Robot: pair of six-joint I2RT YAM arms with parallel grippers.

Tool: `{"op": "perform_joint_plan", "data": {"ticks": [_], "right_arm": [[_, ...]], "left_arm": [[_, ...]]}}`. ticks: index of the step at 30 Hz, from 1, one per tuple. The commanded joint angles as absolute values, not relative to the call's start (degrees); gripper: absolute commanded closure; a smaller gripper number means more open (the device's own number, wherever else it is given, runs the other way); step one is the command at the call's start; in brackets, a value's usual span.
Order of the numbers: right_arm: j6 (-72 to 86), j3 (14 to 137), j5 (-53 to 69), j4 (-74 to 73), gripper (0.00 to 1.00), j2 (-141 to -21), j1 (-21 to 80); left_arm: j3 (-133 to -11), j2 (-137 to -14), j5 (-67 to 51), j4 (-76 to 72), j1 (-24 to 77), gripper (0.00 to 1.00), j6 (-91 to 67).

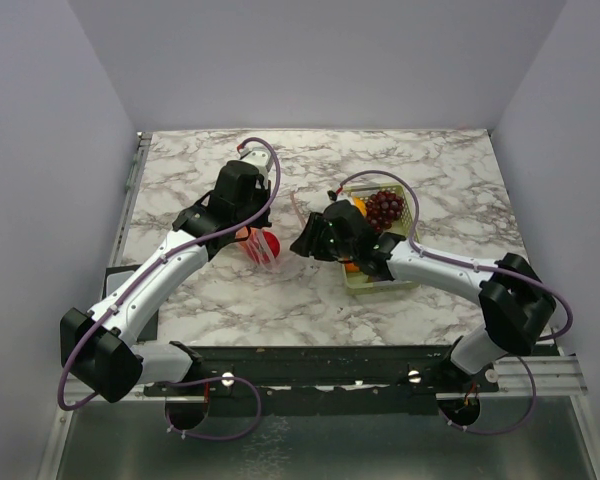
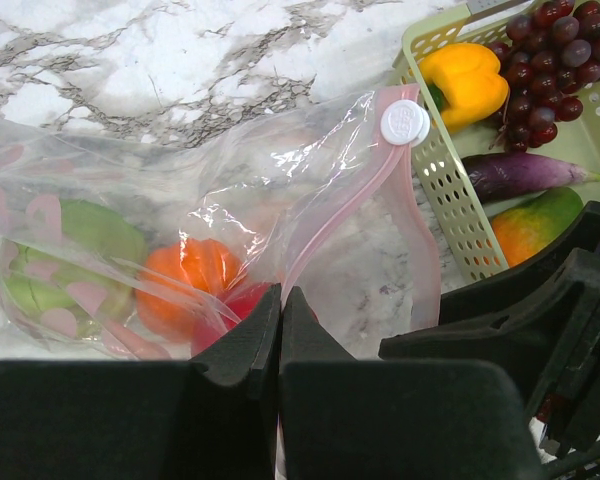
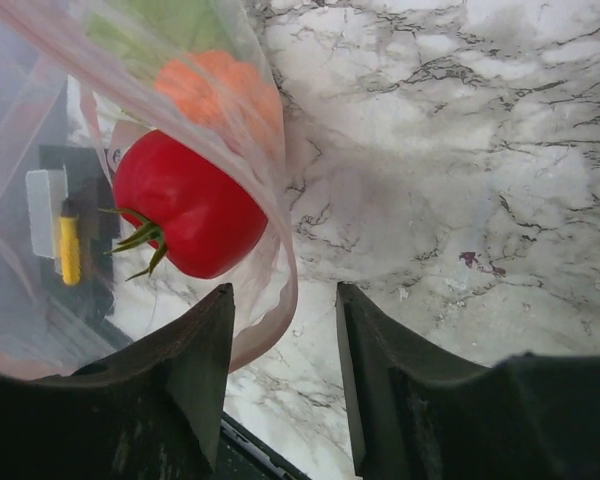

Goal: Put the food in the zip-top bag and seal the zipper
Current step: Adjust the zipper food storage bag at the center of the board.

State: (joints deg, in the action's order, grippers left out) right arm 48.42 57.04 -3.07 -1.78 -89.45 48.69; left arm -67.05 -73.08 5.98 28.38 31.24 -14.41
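Rim of the zip-top bag [image 3: 265, 175] curls between the right gripper's [image 3: 285, 330] parted jaws, close against the finger nearest the red tomato [image 3: 185, 205] inside, while the left gripper's [image 2: 280, 310] clenched jaws pinch the bag's [image 2: 345, 210] edge.

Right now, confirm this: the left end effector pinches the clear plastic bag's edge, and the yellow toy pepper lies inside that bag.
No: the left wrist view shows the yellow toy pepper in the pale green mesh basket, not the clear plastic bag. The left end effector does pinch the bag's edge.
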Motion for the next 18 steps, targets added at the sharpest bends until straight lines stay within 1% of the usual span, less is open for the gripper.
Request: {"op": "perform_joint_plan", "data": {"ticks": [1, 3, 5, 7, 8, 18], "right_arm": [[49.84, 59.77, -2.89, -0.53, 0.57, -90.56, 48.98], [49.63, 60.09, -2.67, -0.53, 0.67, -90.57, 48.96], [49.25, 60.05, -2.83, -0.53, 0.79, -90.09, 48.96], [49.01, 59.64, -3.28, -0.53, 0.94, -88.90, 49.00], [48.73, 59.33, -3.66, -0.53, 0.99, -88.26, 49.00], [44.55, 60.65, -2.95, -4.17, 0.99, -83.60, 48.99]], "left_arm": [[-66.36, -72.31, 5.06, 27.68, 31.38, 1.00, -14.95], [-66.36, -72.24, 5.07, 27.69, 31.38, 1.00, -14.92], [-66.36, -72.16, 5.14, 27.69, 31.37, 1.00, -14.87], [-66.36, -71.99, 5.15, 27.69, 31.40, 1.00, -14.92], [-66.34, -71.94, 5.16, 27.69, 31.43, 1.00, -14.84], [-66.46, -69.91, 6.36, 27.89, 31.44, 1.00, -14.17]]}}
